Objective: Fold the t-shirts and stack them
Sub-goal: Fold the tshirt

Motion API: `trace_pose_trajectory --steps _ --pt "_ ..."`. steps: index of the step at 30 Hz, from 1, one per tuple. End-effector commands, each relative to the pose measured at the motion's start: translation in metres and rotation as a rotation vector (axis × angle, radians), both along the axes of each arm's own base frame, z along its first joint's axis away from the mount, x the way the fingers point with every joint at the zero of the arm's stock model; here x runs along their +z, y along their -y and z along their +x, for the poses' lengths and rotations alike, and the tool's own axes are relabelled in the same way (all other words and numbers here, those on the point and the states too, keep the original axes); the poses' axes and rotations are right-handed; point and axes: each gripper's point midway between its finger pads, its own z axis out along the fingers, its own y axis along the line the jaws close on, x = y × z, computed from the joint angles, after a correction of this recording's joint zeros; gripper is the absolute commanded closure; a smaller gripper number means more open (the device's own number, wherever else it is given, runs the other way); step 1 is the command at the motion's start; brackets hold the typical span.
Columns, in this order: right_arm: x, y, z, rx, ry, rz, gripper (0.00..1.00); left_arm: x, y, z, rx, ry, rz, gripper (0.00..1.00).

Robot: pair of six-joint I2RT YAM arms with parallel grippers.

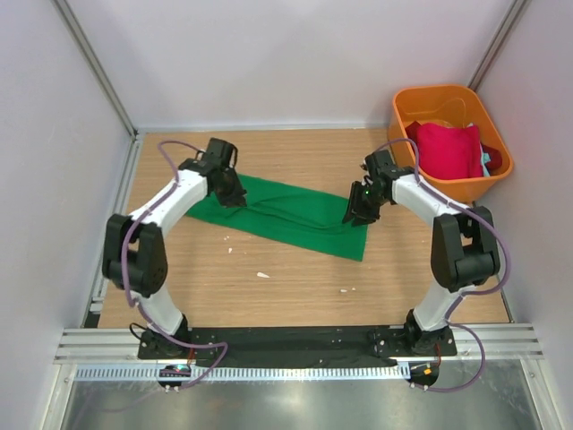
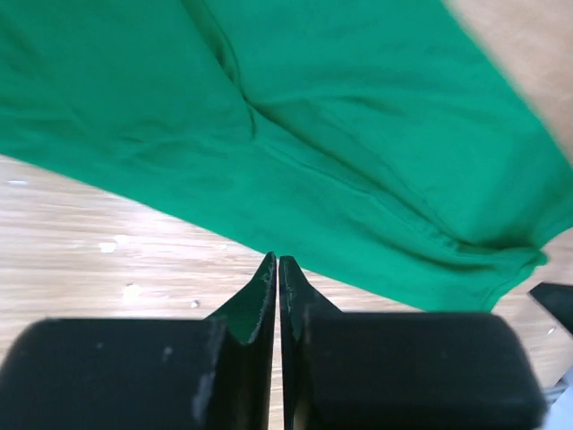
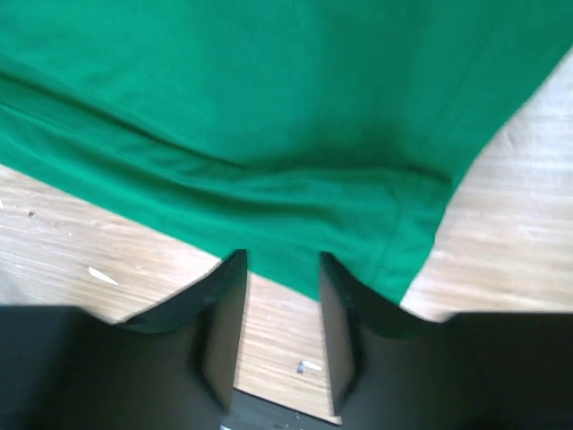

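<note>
The bright green t-shirt lies as a long folded strip across the wooden table. It fills the upper part of the left wrist view and of the right wrist view. My left gripper is at the shirt's left end. Its jaws are shut, with the tips over the cloth. My right gripper is at the shirt's right end. It is open, with the tips at the cloth's near hem. The crimson red t-shirt and a bit of the teal one lie in the bin.
The orange plastic bin stands at the back right, close to my right arm. Small white scraps lie on the wooden table in front of the shirt. Grey walls close in the left, back and right sides.
</note>
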Motion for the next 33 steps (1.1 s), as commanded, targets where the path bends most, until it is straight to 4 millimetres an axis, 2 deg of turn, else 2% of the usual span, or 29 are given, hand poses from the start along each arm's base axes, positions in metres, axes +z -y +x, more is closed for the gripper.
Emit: trace_pose_trajectory --steps 1,2,5,9,11,22,29,33 --pt "0.001 -0.009 0.016 0.019 0.011 0.014 0.62 -0.028 0.036 -0.001 -0.041 -0.086 -0.082 0.98" --pt "0.002 -0.013 0.018 0.022 0.009 0.025 0.73 -0.037 0.044 -0.002 -0.053 -0.108 -0.080 1.00" --pt "-0.003 -0.021 0.019 0.027 -0.007 0.058 0.82 -0.051 0.051 0.000 -0.051 -0.143 -0.071 1.00" --pt "-0.007 -0.027 0.019 0.036 -0.014 0.064 0.82 -0.065 0.049 0.006 -0.044 -0.161 -0.034 1.00" --pt "-0.009 -0.031 0.017 0.043 -0.018 0.071 0.83 -0.065 0.050 0.011 -0.047 -0.153 -0.028 1.00" --pt "-0.013 -0.080 0.016 0.117 -0.044 0.138 0.81 -0.096 0.058 0.037 -0.055 -0.186 -0.004 1.00" --pt "-0.010 -0.111 0.025 0.162 -0.044 0.175 0.78 -0.087 0.058 0.062 -0.041 -0.135 0.013 1.00" --pt "-0.023 -0.110 0.034 0.154 -0.044 0.153 0.74 -0.090 0.056 0.066 -0.030 -0.142 0.011 1.00"
